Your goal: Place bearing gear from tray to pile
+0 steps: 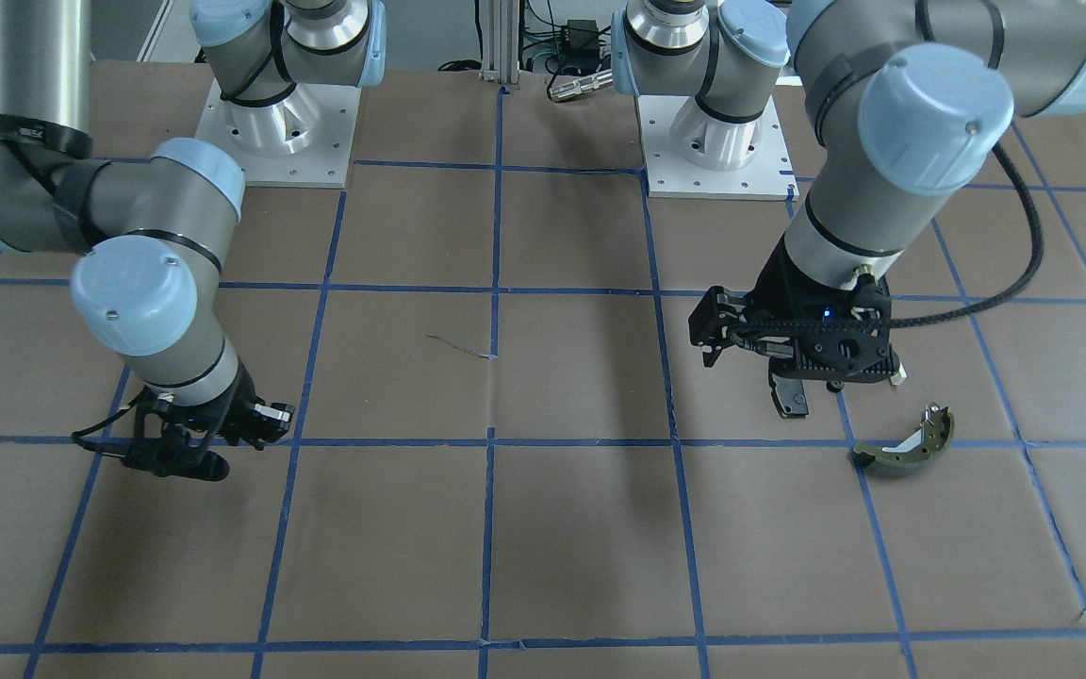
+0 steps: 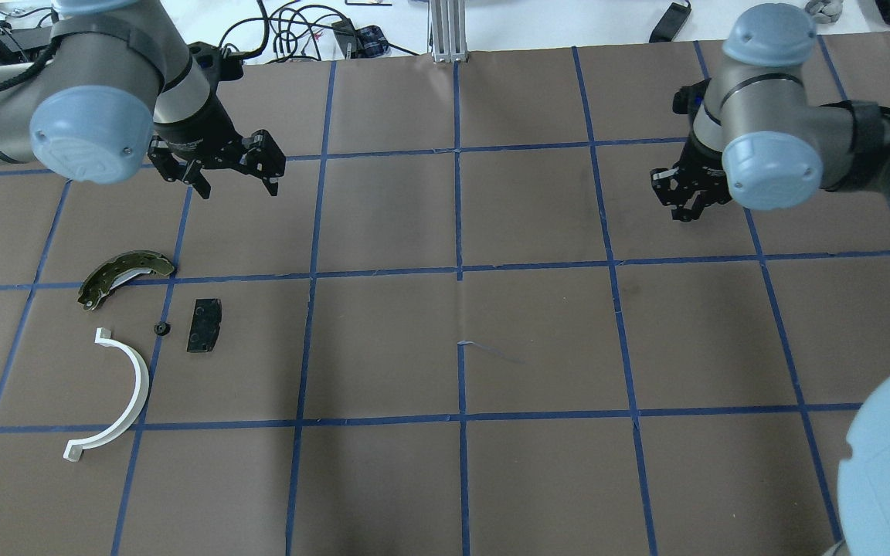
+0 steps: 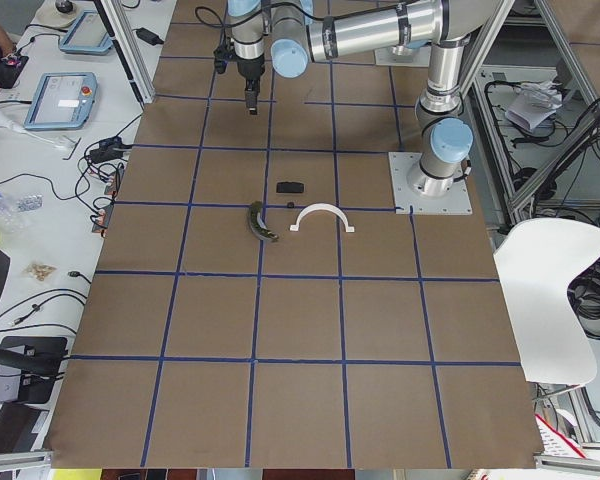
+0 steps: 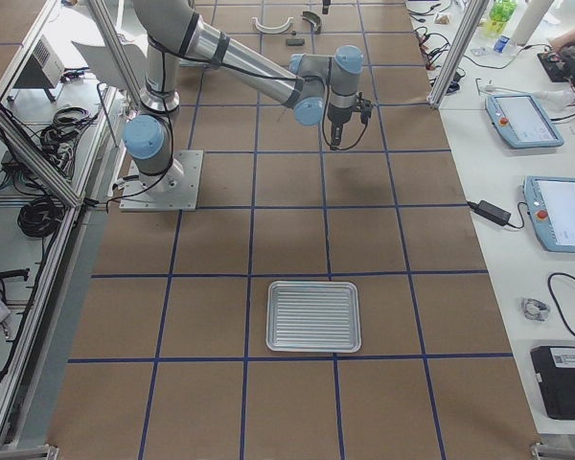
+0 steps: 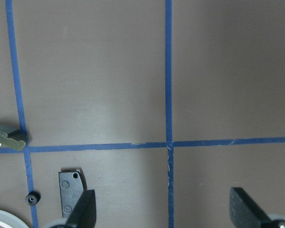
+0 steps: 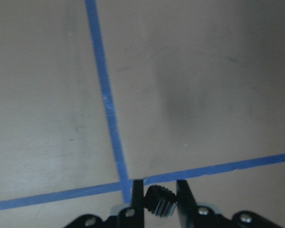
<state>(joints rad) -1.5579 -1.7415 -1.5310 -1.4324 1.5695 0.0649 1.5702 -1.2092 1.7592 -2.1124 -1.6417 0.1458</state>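
My right gripper (image 6: 160, 192) is shut on a small black toothed bearing gear (image 6: 160, 200) and holds it above the brown table; in the overhead view this gripper (image 2: 688, 210) is at the far right. The pile lies at the left: an olive-green curved shoe (image 2: 122, 272), a white half-ring (image 2: 119, 392), a black pad (image 2: 205, 324) and another small black gear (image 2: 161, 328). My left gripper (image 2: 235, 182) is open and empty, hovering just beyond the pile. The tray (image 4: 313, 316) shows only in the exterior right view and is empty.
The table is brown paper with a blue tape grid (image 2: 458, 270). The two arm bases (image 1: 274, 123) stand on the robot's side. An aluminium post (image 2: 445, 31) and cables sit at the far edge. Operator desks with tablets (image 4: 517, 115) flank the table.
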